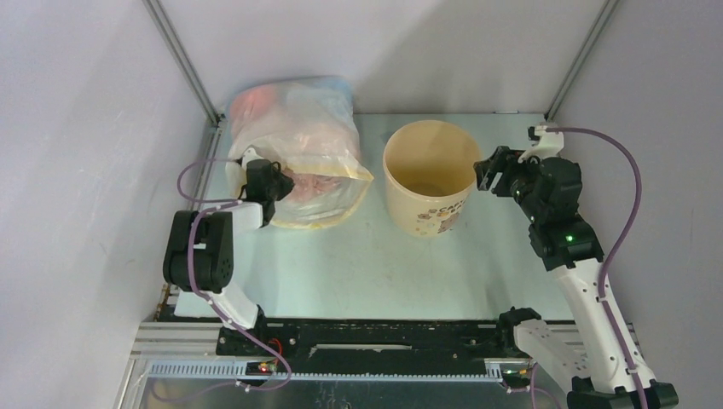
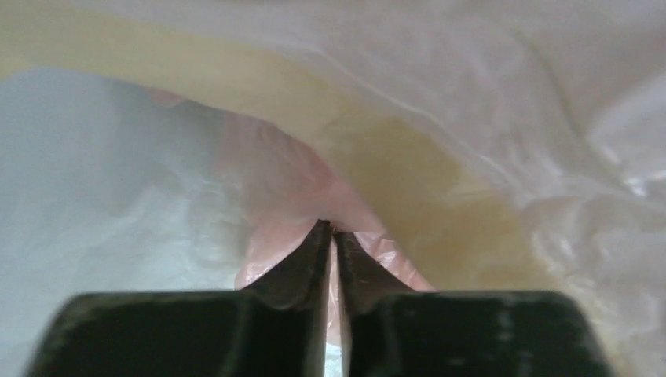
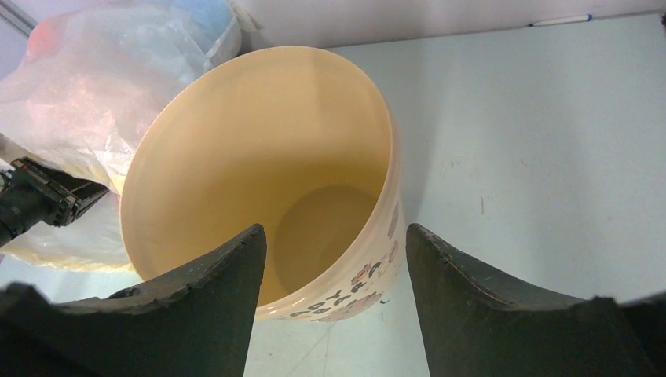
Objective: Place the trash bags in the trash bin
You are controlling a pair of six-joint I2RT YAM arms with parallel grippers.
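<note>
A pale-pink trash bag (image 2: 275, 184) lies inside a big clear sack (image 1: 294, 128) with a yellow hem. The sack rests at the far left of the table (image 1: 341, 264). The left gripper (image 2: 331, 229) reaches into the sack's mouth. Its jaws are pressed nearly together, with a fold of the pink film pinched at their tips. The tan trash bin (image 1: 426, 217) stands upright just to the right of the sack, with nothing visible inside it. The right gripper (image 3: 334, 236) hovers near the bin's right rim with its fingers (image 3: 212, 298) wide apart, holding nothing.

The pink bag looks very light, soft and crinkly, with no stiffness. It will probably trail behind the gripper and may snag on the sack's hem. Because the film looks slippery, a firm pinch on a gathered fold should hold better than a pinch on a single layer.

Only the left wrist view shows the pinch; from above, the gripper body hides it. The right wrist view looks down into the bin, showing its bare bottom and printed side. Only the overhead view shows the sack, the bin and both arms together.
</note>
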